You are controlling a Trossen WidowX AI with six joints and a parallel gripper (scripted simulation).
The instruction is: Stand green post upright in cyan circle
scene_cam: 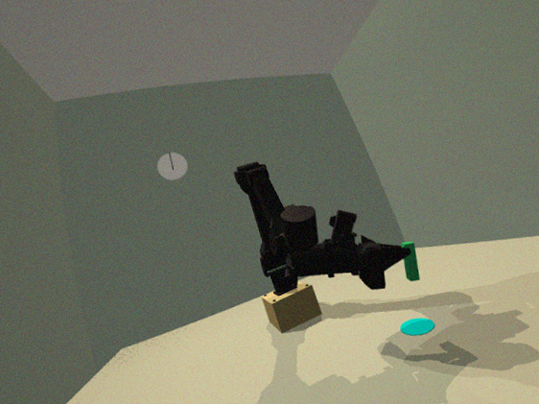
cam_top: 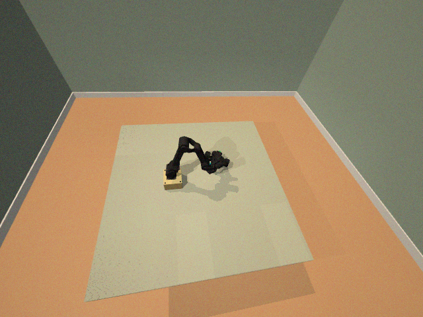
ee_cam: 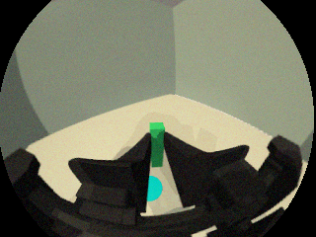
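Observation:
The green post is held near its upper end and hangs close to upright in the air. My gripper is shut on it, with the fingers pointing roughly level. The cyan circle lies flat on the pale surface, with a gap between it and the post's lower end. In the wrist view the circle shows between the fingers, below the post, its left part hidden by the left finger. In the top view the arm hides most of the post and the circle.
The arm's tan base block stands on the pale tabletop. The arm's shadows fall across the surface around the circle. No other loose object shows.

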